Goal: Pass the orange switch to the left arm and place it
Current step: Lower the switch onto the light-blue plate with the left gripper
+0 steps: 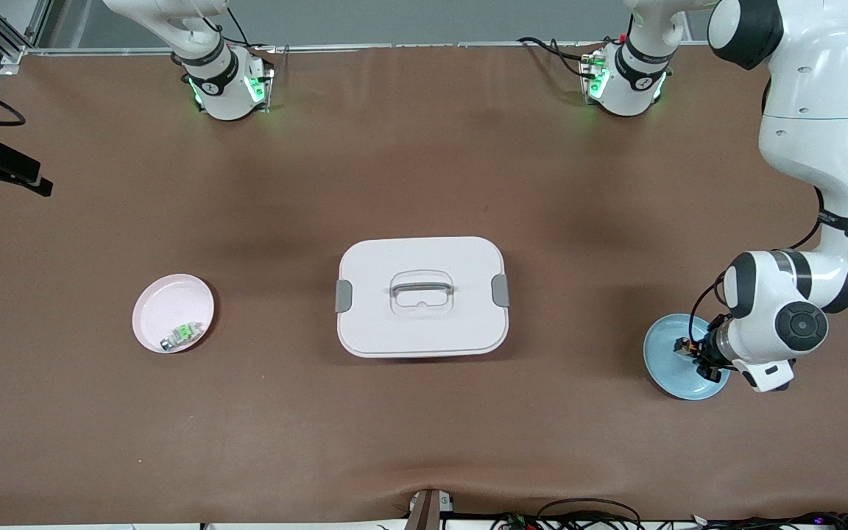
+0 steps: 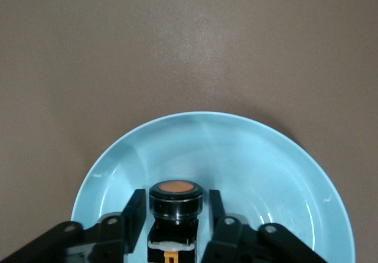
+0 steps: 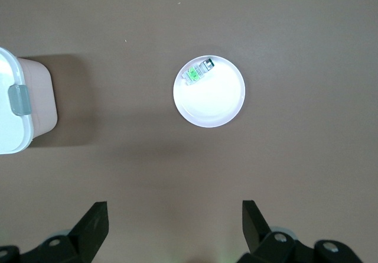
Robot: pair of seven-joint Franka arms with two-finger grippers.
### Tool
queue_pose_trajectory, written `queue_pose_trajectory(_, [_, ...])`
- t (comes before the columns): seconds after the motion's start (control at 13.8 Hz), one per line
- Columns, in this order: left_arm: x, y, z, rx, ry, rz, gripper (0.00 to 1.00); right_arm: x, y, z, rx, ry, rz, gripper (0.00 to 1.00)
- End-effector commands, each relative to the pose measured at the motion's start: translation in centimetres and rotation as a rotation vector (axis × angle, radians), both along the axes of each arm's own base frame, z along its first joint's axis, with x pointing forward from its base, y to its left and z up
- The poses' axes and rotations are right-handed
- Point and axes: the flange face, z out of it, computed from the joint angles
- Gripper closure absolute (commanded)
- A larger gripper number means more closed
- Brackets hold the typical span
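Down in the blue plate (image 2: 248, 156) the left gripper (image 2: 175, 218) brackets the orange switch (image 2: 175, 199), no longer clamped, as the fingers are opening to release it; the right gripper (image 3: 174, 227) waits, spread wide.

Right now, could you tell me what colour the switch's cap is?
Orange, on the switch; clearest in the left wrist view.

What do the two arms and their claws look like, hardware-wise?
Both arms are glossy white shells with black joint bands; the left arm shows round dark grey caps on its joints. Bases glow green, with black cables trailing from them. A thin black cable runs along the left forearm. The left claw and right claw are matte black, with two blocky fingers and silver screws.
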Motion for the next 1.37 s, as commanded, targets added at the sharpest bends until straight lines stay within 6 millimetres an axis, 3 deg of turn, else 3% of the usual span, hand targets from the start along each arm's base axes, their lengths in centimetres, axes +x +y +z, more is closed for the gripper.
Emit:
queue_pose_trajectory(0.0, [0.4, 0.0, 0.6, 0.023, -0.021, 0.003, 0.00, -1.0, -0.2, 0.2, 0.020, 0.001, -0.015, 0.00])
queue_pose_trajectory(0.58, [0.9, -2.7, 1.0, 0.024, -0.038, 0.018, 0.00, -0.9, 0.2, 0.3, 0.007, -0.005, -0.004, 0.00])
queue_pose_trajectory(0.94, [1.5, -2.6, 2.7, 0.014, -0.060, 0.000, 0.00, -0.8, 0.1, 0.2, 0.007, -0.007, -0.004, 0.00])
queue_pose_trajectory(1.3, [1.6, -3.0, 4.3, -0.040, -0.037, -0.309, 0.00, -1.0, 0.0, 0.0, -0.008, 0.017, -0.002, 0.00])
